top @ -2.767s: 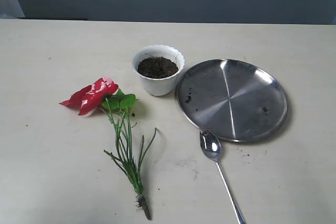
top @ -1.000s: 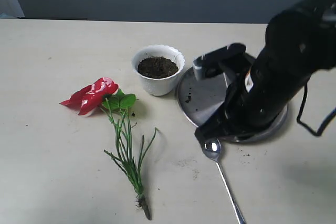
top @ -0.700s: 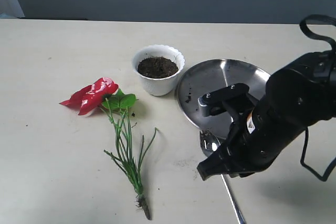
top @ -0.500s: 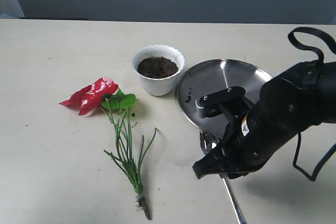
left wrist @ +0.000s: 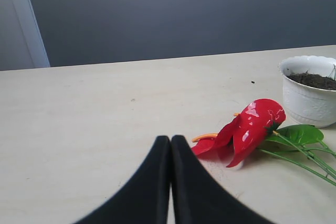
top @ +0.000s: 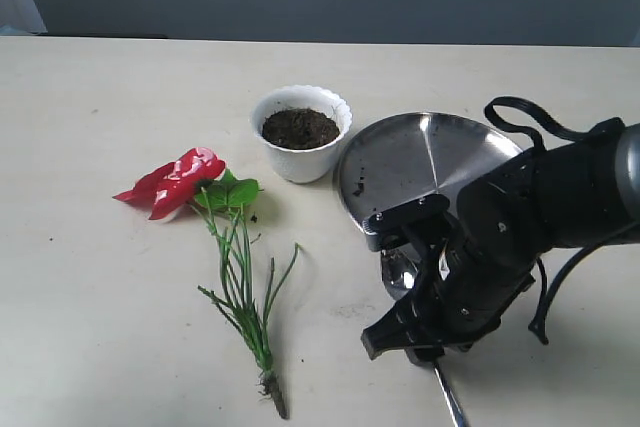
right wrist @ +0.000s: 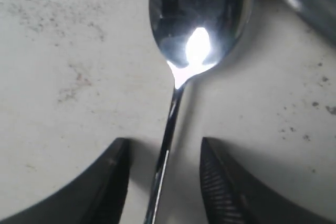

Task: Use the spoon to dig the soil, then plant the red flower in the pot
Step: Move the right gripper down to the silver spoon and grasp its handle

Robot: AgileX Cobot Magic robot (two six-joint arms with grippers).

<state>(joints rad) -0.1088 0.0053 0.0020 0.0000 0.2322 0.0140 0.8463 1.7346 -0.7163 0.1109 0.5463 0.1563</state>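
**Surroundings.** We list a round steel plate, shiny and creased across the middle, with a few dark crumbs on it. It lies just beside the pot on a pale matte table flecked with earth. The black right arm, with a looped cable, stands over the plate's near edge and blocks part of it in the exterior view.

**Spoon**. It lies flat on the table at the plate's near edge, bowl toward the plate. In the exterior view the arm covers most of it, and we see only part of the bowl and the handle's end. It is polished silver metal, with an oval bowl showing a bright glare and a thin handle.

**Right gripper**. Two dark fingers, one visibly ribbed, stand apart on either side of the handle just behind the bowl. There is a gap on each side and nothing is clamped.

**Left gripper**. Its smooth black fingers are pressed together and empty, over the table near the bloom. We cannot find it in the exterior view.

**Red flower**. It lies on the table left of the pot, with glossy pointed red blooms, green leaves and thin green stems ending in a brown root.

**Pot.** White and upright, with a scalloped rim, it holds dark crumbly soil. The left wrist view cuts it off at the frame edge.
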